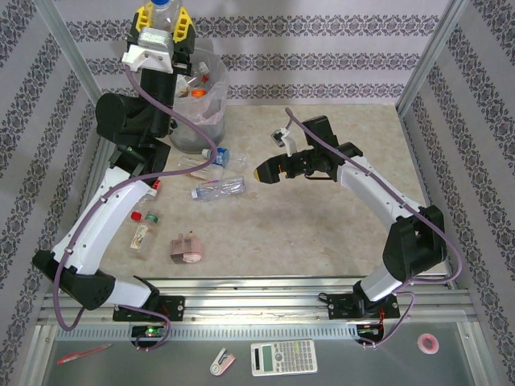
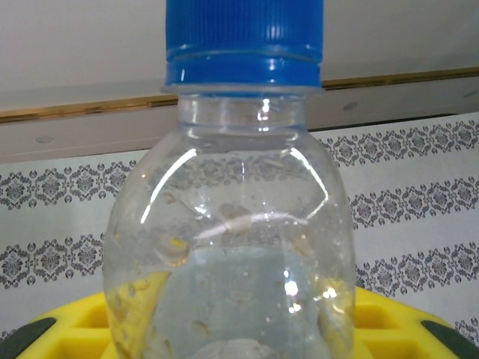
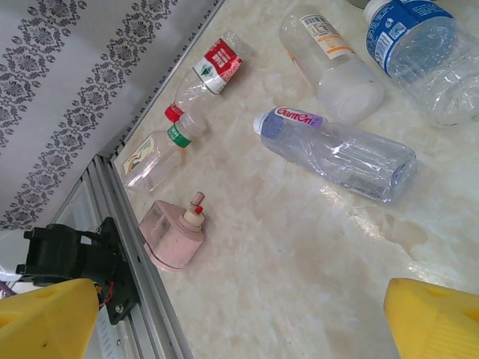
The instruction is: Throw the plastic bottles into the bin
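High at the back left, my left gripper (image 1: 163, 22) is shut on a clear bottle with a blue cap (image 2: 239, 217), held upright well above the rim of the bin (image 1: 211, 121). The bin holds several bottles. More bottles lie on the table: a blue-labelled one (image 1: 219, 154), a clear purple-labelled one (image 3: 337, 153), a red-labelled one (image 3: 213, 67) and a green-capped one (image 3: 159, 149). My right gripper (image 1: 262, 172) hovers open over the table's middle, to the right of the purple-labelled bottle, with nothing between its yellow fingers (image 3: 45, 325).
A small pink lumpy object (image 1: 187, 249) lies near the front rail. Metal frame posts and patterned walls close in the table. A calculator (image 1: 283, 358), a tape roll (image 1: 428, 344) and small tools lie on the shelf in front.
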Tool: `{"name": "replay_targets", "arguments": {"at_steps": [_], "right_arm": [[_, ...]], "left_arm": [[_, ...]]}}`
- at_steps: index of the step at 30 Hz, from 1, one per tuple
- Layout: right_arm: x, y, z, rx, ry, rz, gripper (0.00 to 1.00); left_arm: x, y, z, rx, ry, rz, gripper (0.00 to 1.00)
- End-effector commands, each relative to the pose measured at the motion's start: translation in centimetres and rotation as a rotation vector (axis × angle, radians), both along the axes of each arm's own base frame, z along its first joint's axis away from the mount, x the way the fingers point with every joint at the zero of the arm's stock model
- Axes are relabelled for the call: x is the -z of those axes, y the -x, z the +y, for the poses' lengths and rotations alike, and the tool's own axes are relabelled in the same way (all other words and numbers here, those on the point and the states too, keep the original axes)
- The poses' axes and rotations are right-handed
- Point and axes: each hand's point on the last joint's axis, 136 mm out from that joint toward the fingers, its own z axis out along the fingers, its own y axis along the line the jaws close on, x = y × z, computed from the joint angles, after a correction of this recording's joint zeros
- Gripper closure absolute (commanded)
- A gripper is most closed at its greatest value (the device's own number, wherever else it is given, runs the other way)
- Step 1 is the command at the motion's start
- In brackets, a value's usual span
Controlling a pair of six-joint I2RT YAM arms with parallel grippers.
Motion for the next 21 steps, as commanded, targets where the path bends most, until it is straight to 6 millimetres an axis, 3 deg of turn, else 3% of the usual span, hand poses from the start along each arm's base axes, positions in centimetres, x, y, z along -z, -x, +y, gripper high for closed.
{"name": "replay_targets", "arguments": {"at_steps": [1, 7, 9, 12, 15, 17, 19, 21], "right_arm": [[-0.9, -0.4, 0.9, -0.009, -0.012, -0.012, 0.02], [-1.0, -1.0, 1.4, -0.014, -0.009, -0.006, 0.02], [-0.8, -1.3, 1.5, -0.011, -0.005, 0.0, 0.02], [-0.8, -1.6, 1.7, -0.011, -0.004, 0.001, 0.02], [-0.8, -2.0, 1.9, -0.012, -0.004, 0.013, 0.02], [-0.9, -2.3, 1.9, -0.01, 0.004, 0.009, 0.02], [-0.9, -2.6, 1.8, -0.002, 0.009, 0.004, 0.02], [-1.1, -2.7, 1.8, -0.007, -0.002, 0.007, 0.02]], "left_arm": [[-0.8, 0.3, -0.4, -0.008, -0.008, -0.045, 0.67], [0.1, -2.1, -0.1, 0.002, 0.007, 0.03, 0.67], [0.9, -3.9, 0.5, 0.019, 0.03, 0.094, 0.67], [3.4, -8.3, 1.8, 0.023, 0.072, 0.268, 0.66], [7.8, -13.0, 3.9, 0.023, 0.144, 0.45, 0.58], [12.5, -16.6, 5.4, 0.032, 0.201, 0.623, 0.49], [17.4, -19.7, 5.6, 0.039, 0.198, 0.788, 0.36], [22.2, -22.7, 6.0, -0.012, 0.205, 0.934, 0.18]]}}
